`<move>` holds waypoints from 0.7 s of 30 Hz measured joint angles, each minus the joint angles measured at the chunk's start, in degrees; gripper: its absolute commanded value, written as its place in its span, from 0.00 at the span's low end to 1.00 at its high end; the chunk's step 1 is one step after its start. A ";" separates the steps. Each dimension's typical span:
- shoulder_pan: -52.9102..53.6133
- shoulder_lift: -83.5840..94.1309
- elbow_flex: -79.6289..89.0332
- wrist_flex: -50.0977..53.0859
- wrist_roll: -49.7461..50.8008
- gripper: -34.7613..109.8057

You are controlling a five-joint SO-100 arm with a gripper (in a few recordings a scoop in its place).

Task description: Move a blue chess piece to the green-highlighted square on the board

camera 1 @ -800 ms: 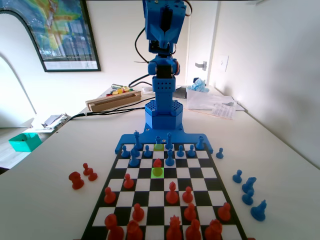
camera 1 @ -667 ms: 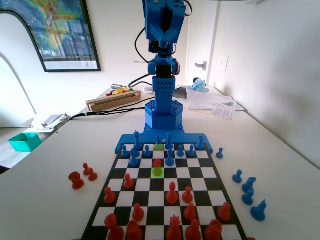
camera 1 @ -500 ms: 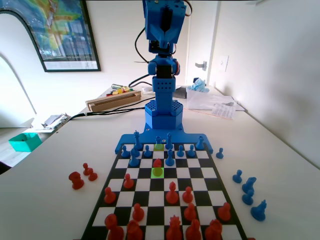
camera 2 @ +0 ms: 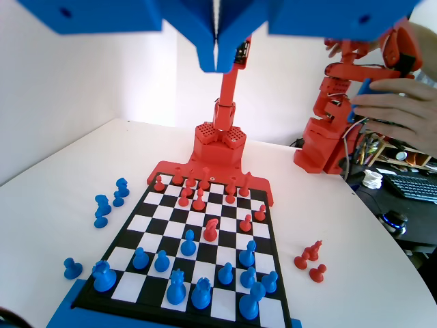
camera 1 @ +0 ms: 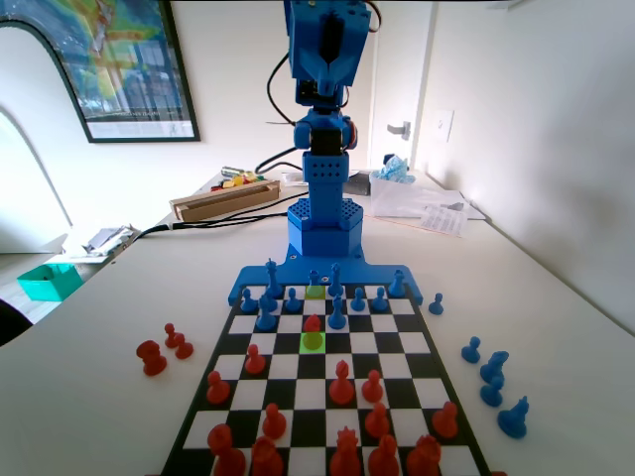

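Surface: white table [camera 1: 89, 397] | On it: the board [camera 1: 397, 342]; loose red pieces [camera 1: 164, 347] left of it, loose blue pieces [camera 1: 493, 382] right, fixed view

board [camera 1: 397, 342]: near edge cut off | front red pieces [camera 1: 345, 458]: bases cropped

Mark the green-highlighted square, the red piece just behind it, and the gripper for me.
green-highlighted square [camera 1: 313, 342], fixed view, on its lime surface.
red piece [camera 1: 313, 323], fixed view, on its body, on the square just beyond the green one.
gripper [camera 2: 216, 58], wrist view, at the tips of the closed jaws.
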State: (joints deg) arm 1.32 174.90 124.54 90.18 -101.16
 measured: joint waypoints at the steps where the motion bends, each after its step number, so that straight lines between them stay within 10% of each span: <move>1: 0.00 0.00 0.00 0.00 0.00 0.25; 21: -0.88 0.00 0.00 0.00 0.53 0.25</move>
State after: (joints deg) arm 0.44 174.90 124.54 90.18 -100.63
